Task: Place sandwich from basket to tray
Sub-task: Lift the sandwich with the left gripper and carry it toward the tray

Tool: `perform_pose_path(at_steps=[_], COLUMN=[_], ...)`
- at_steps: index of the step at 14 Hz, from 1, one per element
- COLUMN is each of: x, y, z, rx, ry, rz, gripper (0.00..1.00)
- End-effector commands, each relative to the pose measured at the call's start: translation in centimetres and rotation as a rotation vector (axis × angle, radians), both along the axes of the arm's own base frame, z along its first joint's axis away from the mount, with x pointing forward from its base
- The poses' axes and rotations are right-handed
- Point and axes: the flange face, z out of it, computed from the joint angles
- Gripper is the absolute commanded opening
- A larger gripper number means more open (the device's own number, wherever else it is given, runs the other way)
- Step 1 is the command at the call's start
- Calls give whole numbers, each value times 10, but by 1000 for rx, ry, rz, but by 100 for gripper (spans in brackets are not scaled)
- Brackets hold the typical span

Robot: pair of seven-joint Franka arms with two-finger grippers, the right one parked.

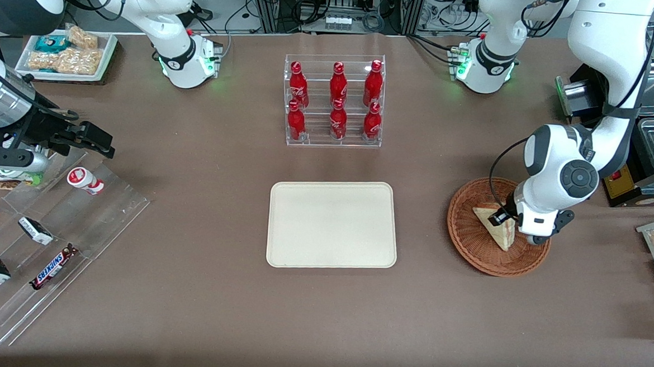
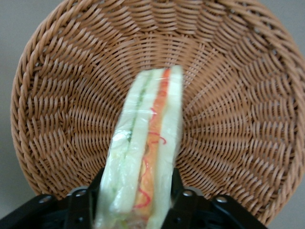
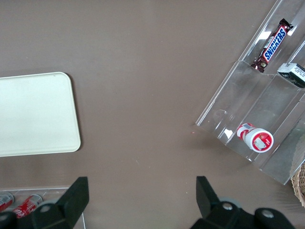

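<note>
The basket (image 1: 472, 244) sat at mid-right of the front view, toward the working arm's end of the table, and held the sandwich (image 1: 495, 225). The gripper (image 1: 505, 219) was down inside the basket, its two fingers closed against the sandwich's sides. The tray (image 1: 332, 224) lay flat at frame centre, nothing on it, well apart from the basket. In the upper middle a clear rack (image 1: 333, 101) held six red bottles (image 1: 338, 83) in two rows. Lower left, a stepped acrylic rack (image 1: 49, 258) carried a Snickers bar (image 1: 53, 267), two small dark packets and a small red-and-white cup (image 1: 85, 180) lying on its side. Upper left, a white tray (image 1: 68, 52) held snack packets.

The left wrist view alone showed the clamp close up: black fingers (image 2: 86, 202) on both sides of the sandwich (image 2: 145, 152), basket weave (image 2: 228, 86) all round. The right wrist view showed the tray's corner (image 3: 35, 114), the Snickers bar (image 3: 272, 43) and the cup (image 3: 255, 137); no basket contents there.

The sandwich was clear-wrapped: pale bread, a red-orange filling strip, a greenish layer beside it.
</note>
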Motion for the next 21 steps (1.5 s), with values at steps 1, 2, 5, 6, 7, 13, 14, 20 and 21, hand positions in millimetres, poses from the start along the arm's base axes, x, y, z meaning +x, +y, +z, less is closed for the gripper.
perform_pose_path(at_steps=[1, 2, 5, 6, 7, 13, 14, 20, 21], x=[14, 18, 41, 53, 55, 18, 17, -38, -44], y=[-3, -6, -38, -69, -105, -290, -306, -411, -425], z=[9, 19, 92, 126, 147, 133, 130, 71, 61], rx=[7, 9, 24, 25, 25, 59, 39, 28, 28], ry=[-30, -39, -3, -7, -20, -79, -118, -131, -135], rz=[-1, -10, -69, -105, -155, -487, -496, -683, -707], gripper=[0, 0, 1, 1, 1, 1, 1, 2, 3])
